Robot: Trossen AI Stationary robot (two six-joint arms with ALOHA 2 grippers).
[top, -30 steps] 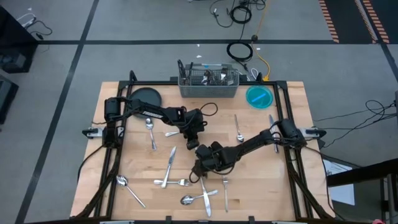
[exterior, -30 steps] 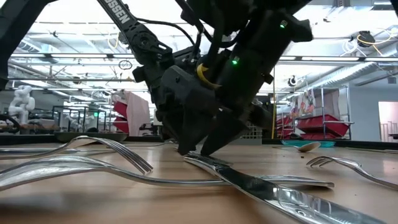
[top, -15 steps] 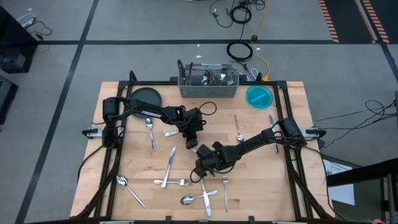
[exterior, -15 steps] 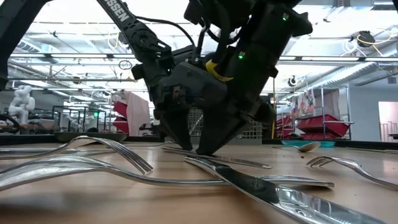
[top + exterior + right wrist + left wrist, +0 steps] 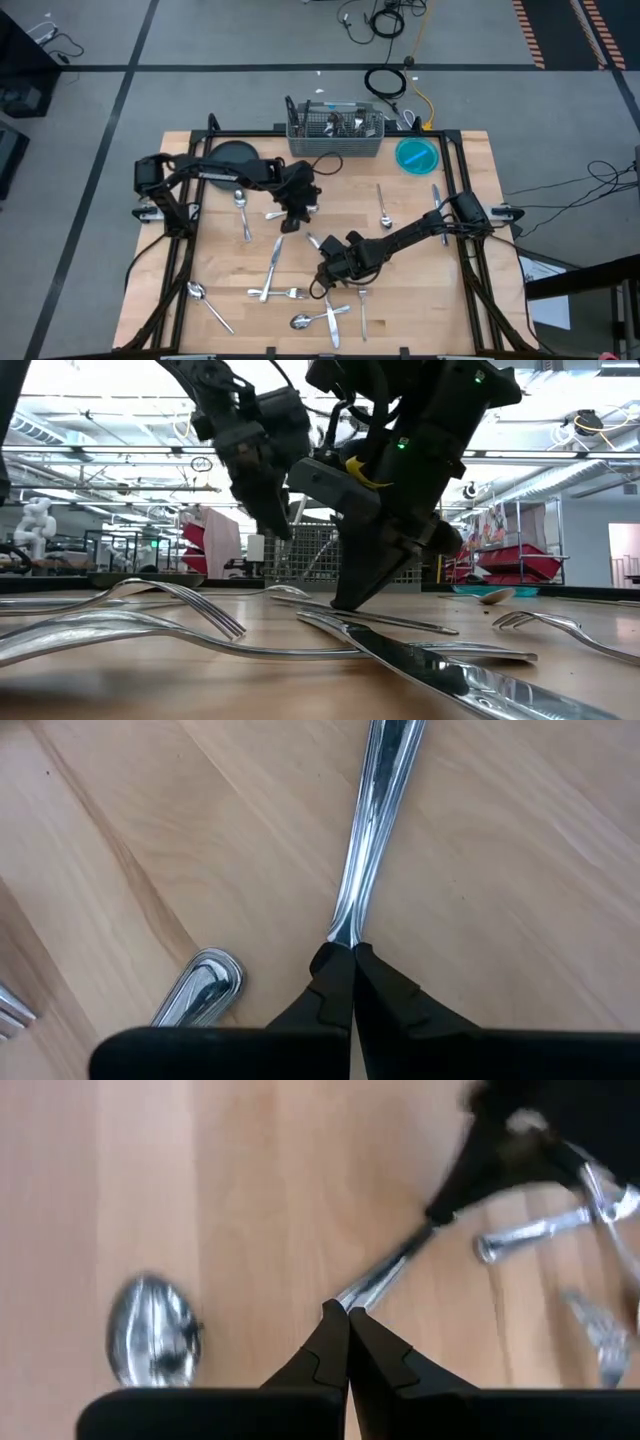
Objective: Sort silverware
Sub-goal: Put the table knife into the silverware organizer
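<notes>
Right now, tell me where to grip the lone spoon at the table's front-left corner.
Grip the spoon mid-handle, straight from above, fingers across the handle. It lies flat and alone, so the slim handle is clear on both sides; the rounded bowl would likely slip. The left gripper, mid-table, is nearer.

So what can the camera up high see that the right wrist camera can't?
Only the high view shows the mesh caddy, blue bowl, dark plate and left gripper. Only the right wrist view shows, close up, the right gripper pinching a silver handle by its neck, another handle end beside it. Both show that gripper, that handle and the wooden table.
</notes>
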